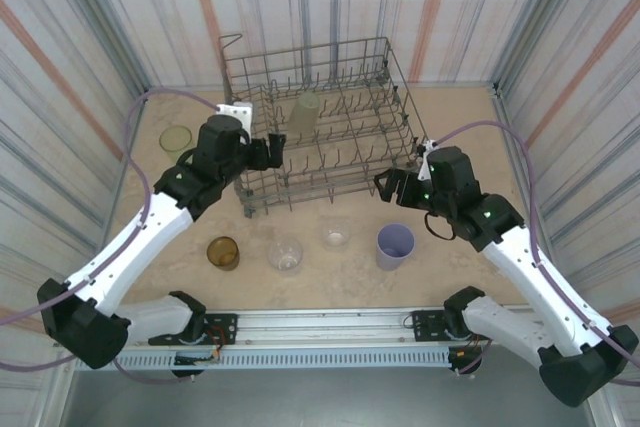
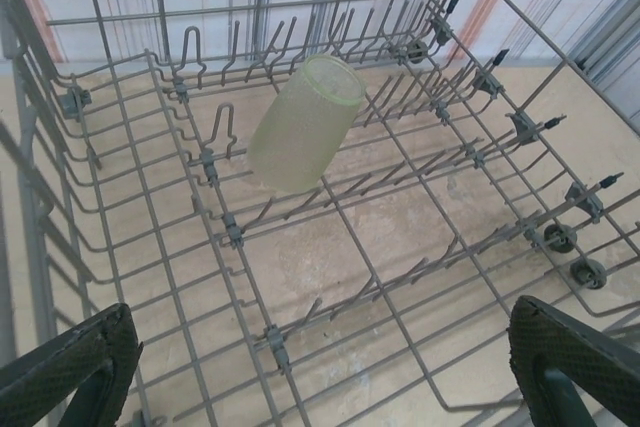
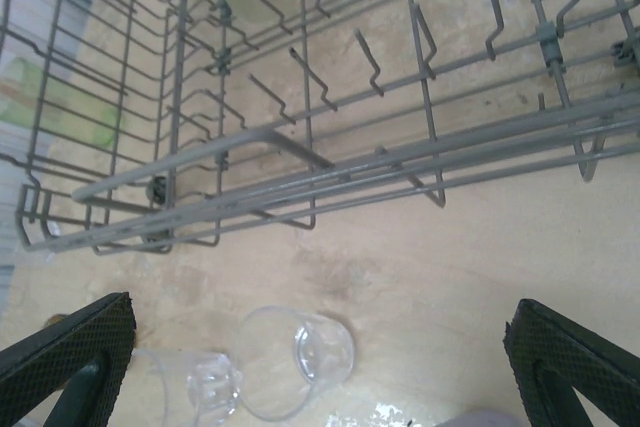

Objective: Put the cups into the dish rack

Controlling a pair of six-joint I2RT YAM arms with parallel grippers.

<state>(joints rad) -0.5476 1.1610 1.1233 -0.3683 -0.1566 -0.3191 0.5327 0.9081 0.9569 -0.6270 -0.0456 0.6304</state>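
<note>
**Fig. Top view, with both wrist views: loading under way, one cup of six placed.**

A pale yellow-green cup (image 1: 305,112) leans tilted among the tines (image 2: 225,132) inside the dish rack (image 1: 400,87), toward its far left part. The other five stand on the surface (image 1: 470,127) outside the rack. A second yellow-green cup (image 1: 177,137) stands off the rack's left side. Along the rack's near side, left to right, stand an amber cup (image 1: 223,252), a first clear cup (image 1: 285,254), a second clear cup (image 1: 337,236) and a lavender cup (image 1: 395,245).

The left claw (image 1: 268,152) hangs at the rack's near left corner, released and empty. Its wrist view looks into the rack, fingers (image 2: 70,367) spread wide with only wire floor between them. The right claw (image 1: 392,185) hangs at the rack's near right corner, likewise released and empty. Its wrist view takes in the rack's near rail, with both clear cups on the surface just in front of it.

The step in hand is judged to be the interval between one placement and the next pick.

The next move probably falls to the right claw. It must:
- descend in front of the rack;
- straddle the nearest cup, the second clear cup or the lavender one, without knocking its neighbour;
- clench on the wall and lift it clear of the rack's tall side.

The thin plastic is likely to slip or tip easily.
</note>
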